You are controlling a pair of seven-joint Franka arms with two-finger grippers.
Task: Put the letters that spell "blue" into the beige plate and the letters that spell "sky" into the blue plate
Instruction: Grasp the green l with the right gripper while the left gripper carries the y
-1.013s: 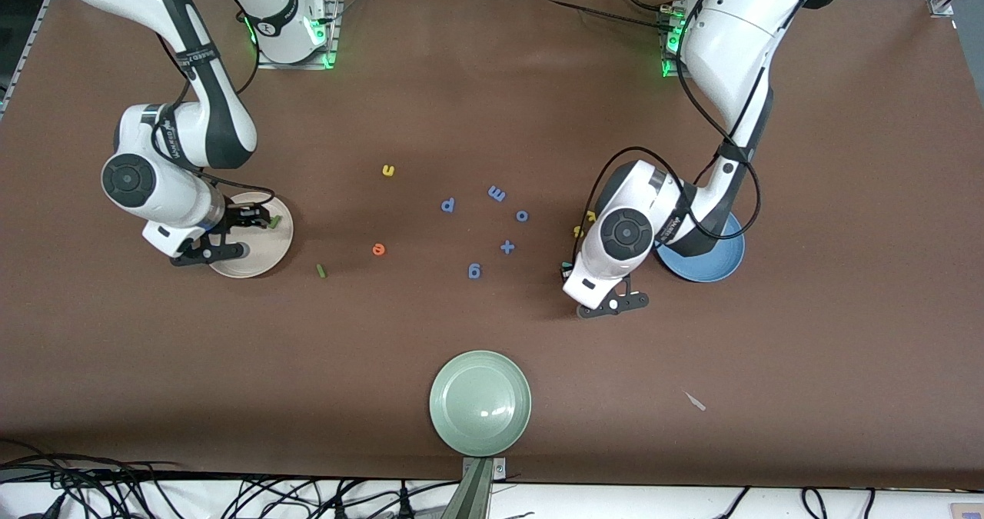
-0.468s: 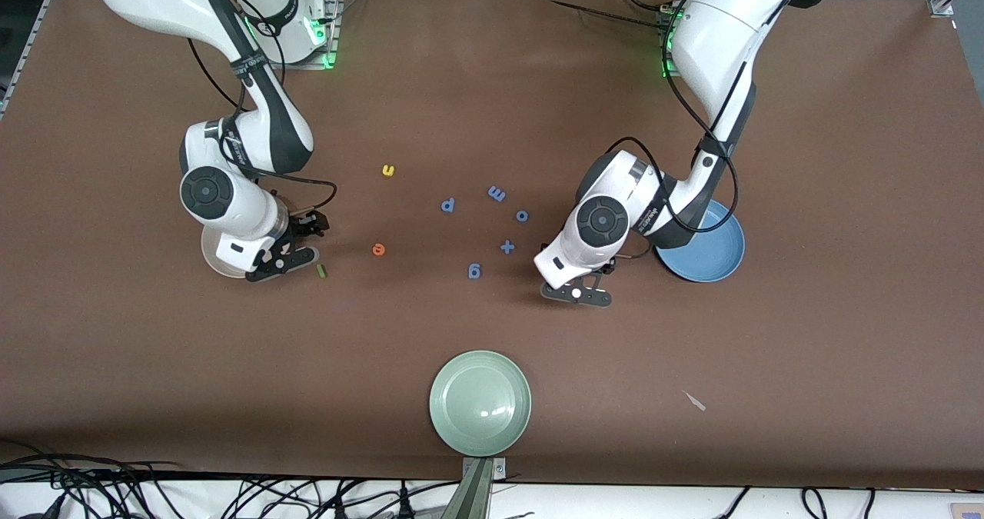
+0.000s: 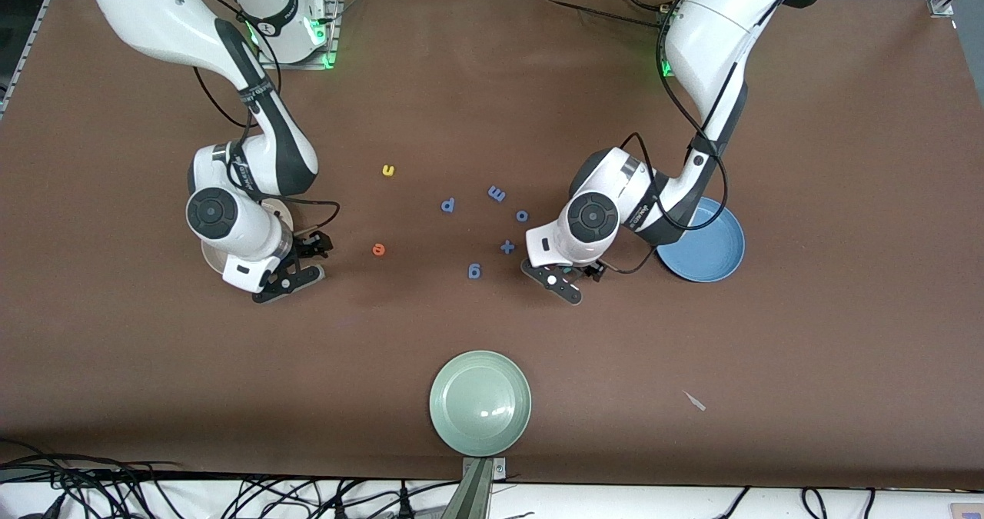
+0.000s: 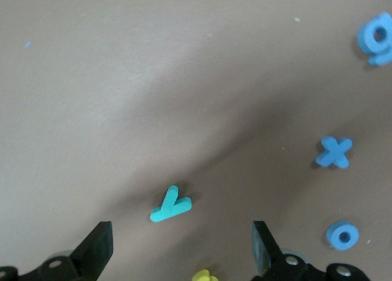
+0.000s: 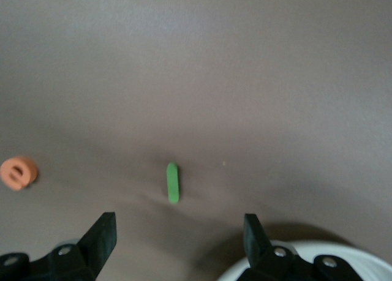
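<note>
My right gripper (image 3: 306,262) hangs open just off the beige plate (image 3: 209,256), which the arm mostly covers. In the right wrist view the dark green l (image 5: 173,182) lies flat just ahead of the open right gripper (image 5: 179,233), with the orange e (image 5: 18,172) off to one side and the beige plate's rim (image 5: 318,255) by one finger. My left gripper (image 3: 578,277) is open beside the blue plate (image 3: 711,246). In its wrist view the teal y (image 4: 171,204) lies just ahead of the left gripper (image 4: 180,245), and a yellow letter (image 4: 205,275) sits between the fingers. The yellow u (image 3: 388,170) and orange e (image 3: 377,249) lie mid-table.
Small blue letters lie between the arms: p (image 3: 448,205), m (image 3: 496,193), o (image 3: 522,215), a plus (image 3: 506,247) and g (image 3: 473,271). A pale green plate (image 3: 480,402) stands near the front edge. A paper scrap (image 3: 695,401) lies toward the left arm's end.
My right gripper has moved off the beige plate to the green l. My left gripper has opened and shifted from beside the blue plate toward the blue letters.
</note>
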